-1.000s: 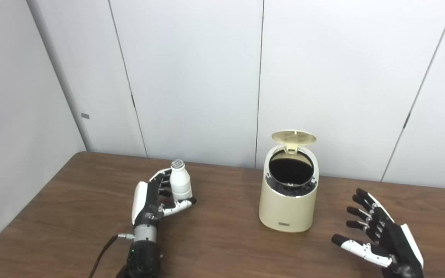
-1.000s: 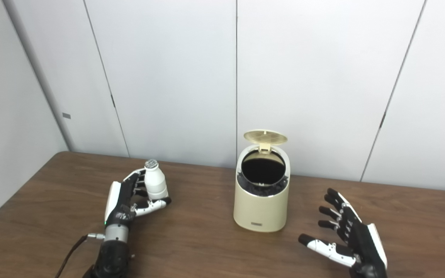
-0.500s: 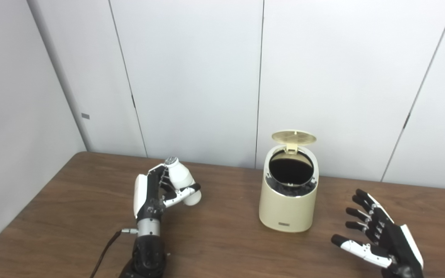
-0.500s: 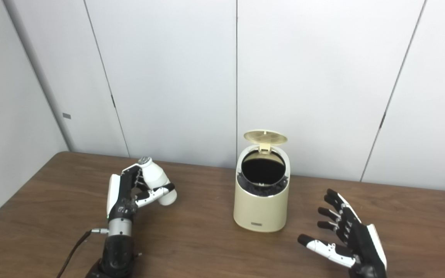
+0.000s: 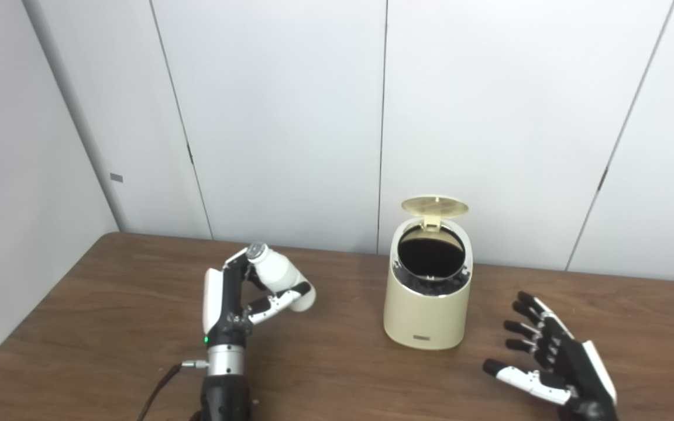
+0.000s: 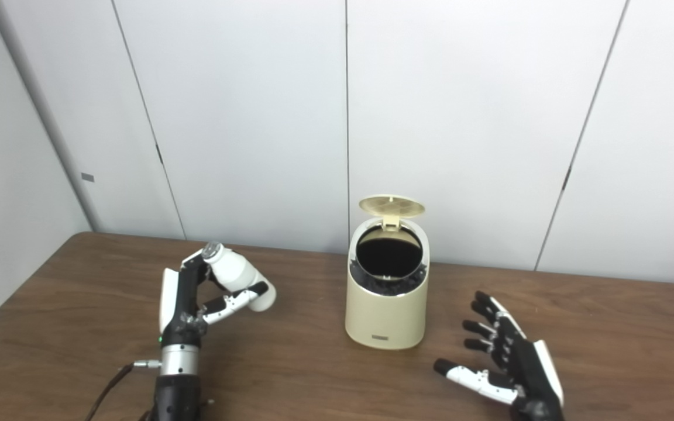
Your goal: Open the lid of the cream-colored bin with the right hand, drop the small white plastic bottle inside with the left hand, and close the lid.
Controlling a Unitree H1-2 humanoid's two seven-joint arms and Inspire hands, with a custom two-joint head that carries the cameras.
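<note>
Bottle (image 5: 279, 276) is tipping further over in the left hand (image 5: 237, 295), which is clamping it up off the table (image 5: 109, 327), well left of the bin (image 5: 426, 304) with lid (image 5: 434, 205) already up, while the right hand (image 5: 553, 365) is idling, fingers spread, so the drop comes next.

- Our left hand (image 5: 229, 295) has a white back plate, black fingers with white-and-silver links, a green light and a silver wrist collar; a dark cable (image 5: 158, 389) leaves the wrist.
- Our right hand (image 5: 553, 365) matches: black, white-trimmed.
</note>
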